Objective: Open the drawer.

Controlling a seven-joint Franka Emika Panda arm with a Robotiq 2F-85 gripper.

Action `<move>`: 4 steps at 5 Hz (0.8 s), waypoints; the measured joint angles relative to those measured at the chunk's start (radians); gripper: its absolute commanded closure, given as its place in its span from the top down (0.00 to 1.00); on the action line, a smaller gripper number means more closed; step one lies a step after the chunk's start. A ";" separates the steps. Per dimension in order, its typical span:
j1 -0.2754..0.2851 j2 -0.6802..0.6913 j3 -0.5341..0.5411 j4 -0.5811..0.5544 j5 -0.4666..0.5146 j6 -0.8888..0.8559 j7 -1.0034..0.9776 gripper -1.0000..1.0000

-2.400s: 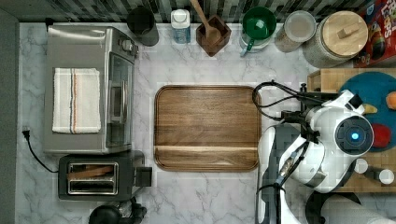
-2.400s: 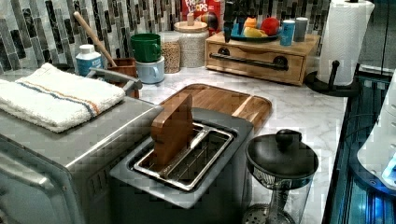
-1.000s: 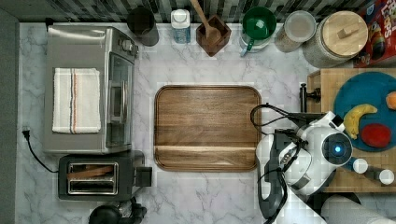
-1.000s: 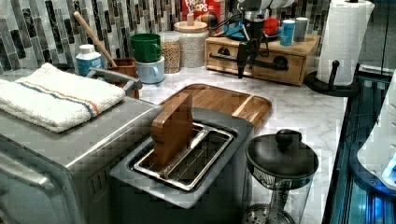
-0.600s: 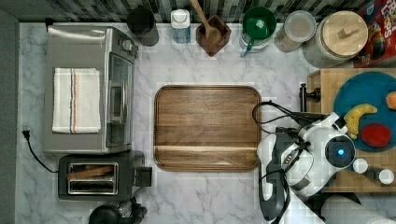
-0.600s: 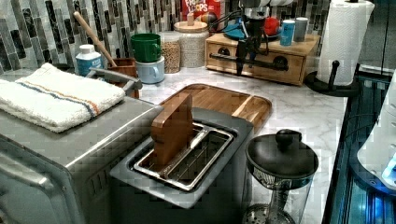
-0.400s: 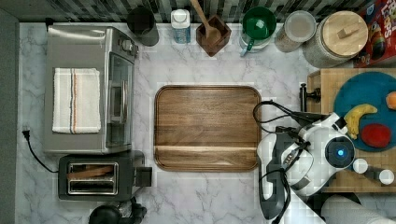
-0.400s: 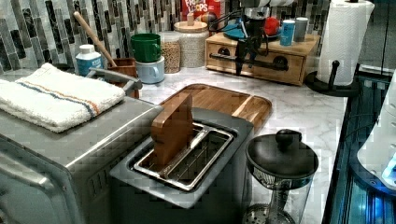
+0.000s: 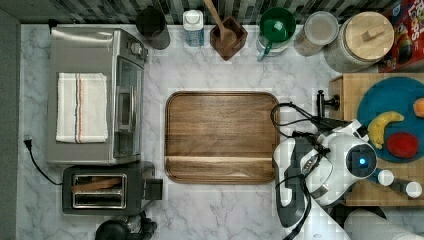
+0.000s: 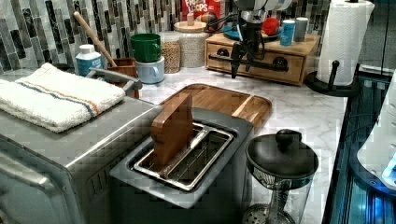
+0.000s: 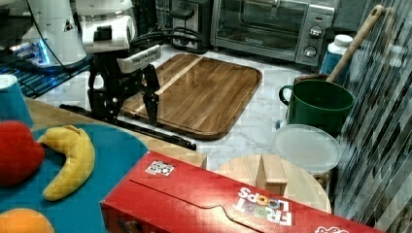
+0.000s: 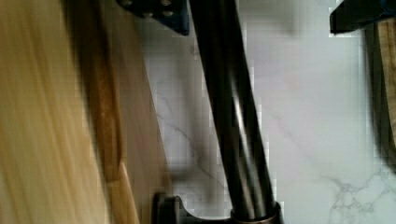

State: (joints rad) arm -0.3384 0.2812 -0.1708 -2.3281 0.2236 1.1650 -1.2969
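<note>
light-wood drawer (image 10: 261, 63) w/ long black bar handle (image 12: 233, 116), shut, under fruit plate.

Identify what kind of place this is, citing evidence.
Probably a home kitchen counter: a toaster, a toaster oven and a cereal box stand on marble by a tiled backsplash.

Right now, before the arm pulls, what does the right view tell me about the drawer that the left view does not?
The right view adds: the gripper is open, with one finger on each side of the black handle; a banana lies on the blue plate in front of it.
The left view adds: the drawer front, which looks flush with its box, and the paper towel roll beside it.
Both share: the gripper at the handle, and the wooden tray on the marble counter.
</note>
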 measured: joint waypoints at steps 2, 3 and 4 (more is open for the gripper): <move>0.075 0.000 0.027 -0.002 0.000 -0.010 0.286 1.00; 0.161 0.000 0.038 -0.008 -0.069 -0.010 0.390 1.00; 0.231 -0.003 0.076 -0.016 -0.109 -0.011 0.454 1.00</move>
State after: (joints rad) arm -0.1076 0.2786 -0.0946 -2.3438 0.1149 1.1543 -0.8428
